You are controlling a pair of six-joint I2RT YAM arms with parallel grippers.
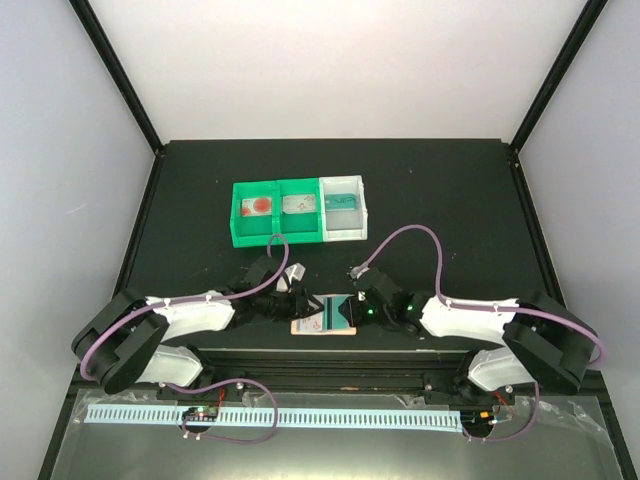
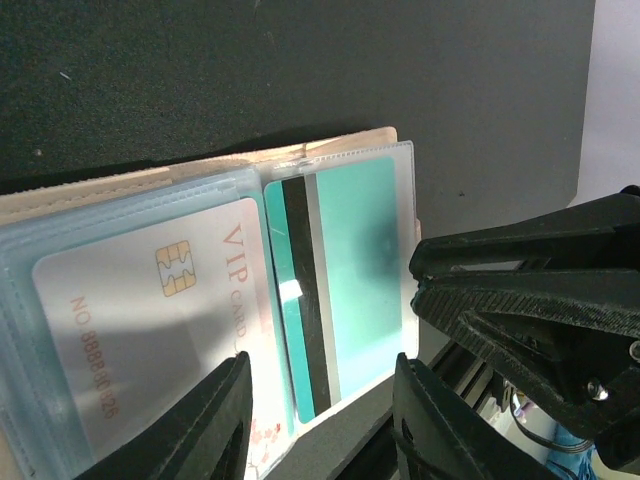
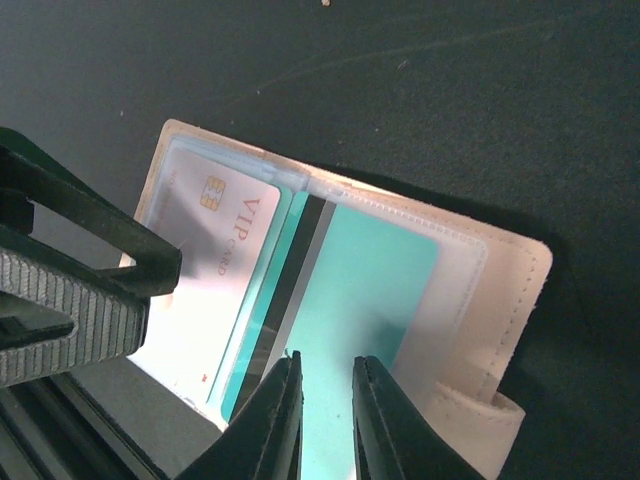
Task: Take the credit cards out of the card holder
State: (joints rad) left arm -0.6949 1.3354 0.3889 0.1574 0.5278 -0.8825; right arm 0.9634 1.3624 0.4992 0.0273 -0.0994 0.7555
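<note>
From above, a green-and-white tray (image 1: 245, 238) sits mid-bench (image 1: 450, 200), a teal card (image 1: 343, 200) in its white end section. The card holder (image 1: 312, 325) lies open near the front edge, between the left claw (image 1: 296, 300) and the right claw (image 1: 362, 305).

Left wrist: the left claw's fingers (image 2: 220, 420) stand apart over a white VIP card (image 2: 140, 320) and a striped teal card (image 2: 350, 270), both sleeved in the holder.

Right wrist: the right claw's fingers (image 3: 270, 420) are almost together over the striped teal card. I cannot tell whether they grip it.

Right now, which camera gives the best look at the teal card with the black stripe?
Left wrist: the teal card sits mid-frame, close and nearly whole, its stripe plain. The right wrist view shows it large too, but the right gripper covers its near edge. The top external view shows only a tiny teal patch between the arms.
</note>
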